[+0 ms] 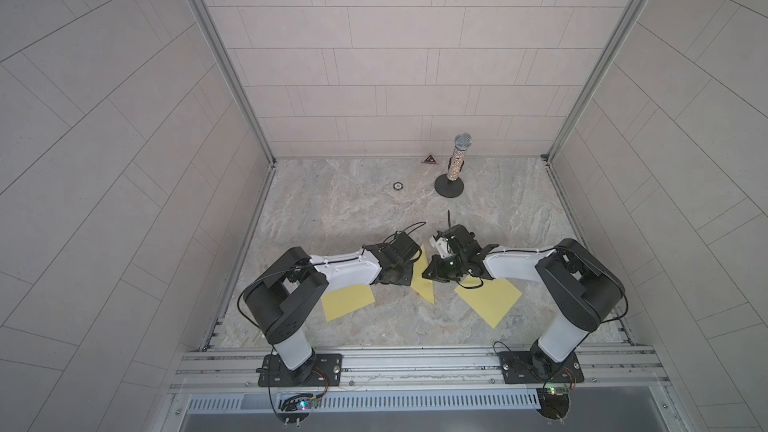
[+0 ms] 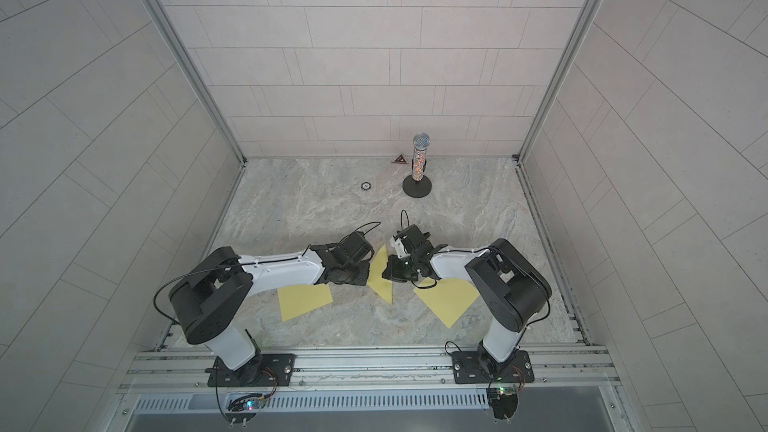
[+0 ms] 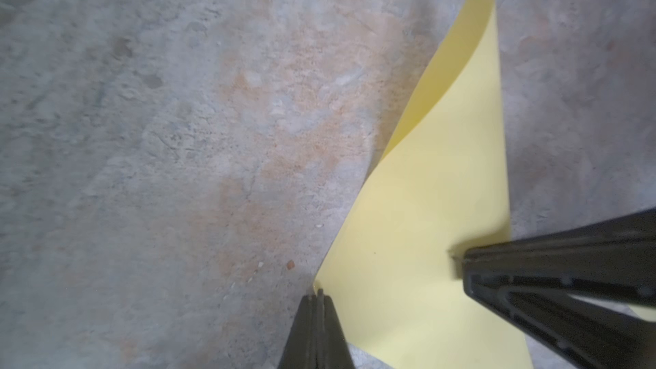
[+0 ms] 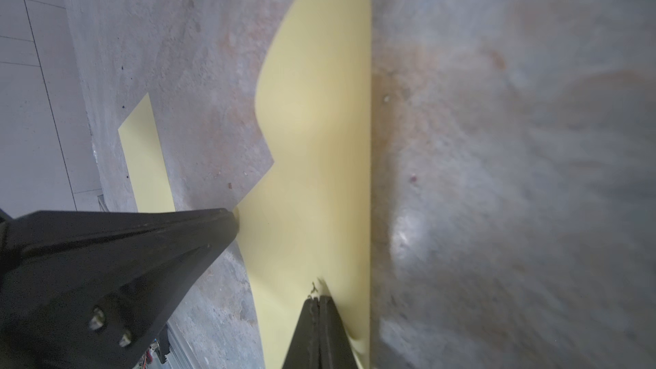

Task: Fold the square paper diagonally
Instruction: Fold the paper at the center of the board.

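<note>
Paper (image 1: 424, 286) corner pinched in left hand (image 3: 317, 294), right hand (image 4: 318, 299) pressing on top.

walls (image 1: 395, 35): pale tiles are running in staggered rows on three sides | floor (image 1: 332, 209): grey-beige marbled surface is lying flat under soft even light | corner post (image 1: 222, 56): metal, is rising at the back | front rail (image 1: 415, 363): is spanning the near edge

Paper (image 1: 424, 289) yellow; table (image 1: 332, 209) marbled grey-beige; microphone (image 1: 457, 162) glittery silver; walls (image 1: 374, 56) pale tiled.
</note>
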Available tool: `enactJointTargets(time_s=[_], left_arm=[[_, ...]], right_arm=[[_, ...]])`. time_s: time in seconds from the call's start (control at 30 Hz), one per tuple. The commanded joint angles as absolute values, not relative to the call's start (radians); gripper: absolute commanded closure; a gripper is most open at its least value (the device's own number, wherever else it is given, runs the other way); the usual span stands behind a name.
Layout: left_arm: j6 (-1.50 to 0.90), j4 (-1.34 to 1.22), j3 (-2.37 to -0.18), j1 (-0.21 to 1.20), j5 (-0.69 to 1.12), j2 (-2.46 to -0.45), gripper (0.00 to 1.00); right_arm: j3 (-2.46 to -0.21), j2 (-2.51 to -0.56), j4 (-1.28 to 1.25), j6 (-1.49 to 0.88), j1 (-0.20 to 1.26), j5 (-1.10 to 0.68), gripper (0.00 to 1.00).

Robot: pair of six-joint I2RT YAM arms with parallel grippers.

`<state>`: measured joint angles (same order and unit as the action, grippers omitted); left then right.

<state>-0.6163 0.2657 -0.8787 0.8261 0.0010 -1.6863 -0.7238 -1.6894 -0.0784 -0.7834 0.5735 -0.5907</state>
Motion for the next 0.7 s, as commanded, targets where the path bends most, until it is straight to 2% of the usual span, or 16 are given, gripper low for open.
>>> enactJointTargets(time_s=[0.0, 0.37, 0.47, 0.67], left_arm=[[-0.623, 0.334, -0.844, 0.830, -0.021, -1.707, 1.00], [-0.623, 0.323, -0.835, 0.832, -0.026, -1.700, 1.00], [-0.621, 0.323, -0.835, 0.831, -0.025, -1.699, 1.00], [-0.621, 0.324, -0.835, 0.833, -0.026, -1.701, 1.00]], right_arm=[[-0.668, -1.690, -0.075, -0.815, 0.546, -0.512, 0.95], [-0.596, -1.576, -0.067, -0.838, 0.512, -0.495, 0.92], [-0.611, -1.539, -0.094, -0.829, 0.513, -0.526, 0.87], [-0.683, -1.574, -0.162, -0.808, 0.516, -0.635, 0.86]])
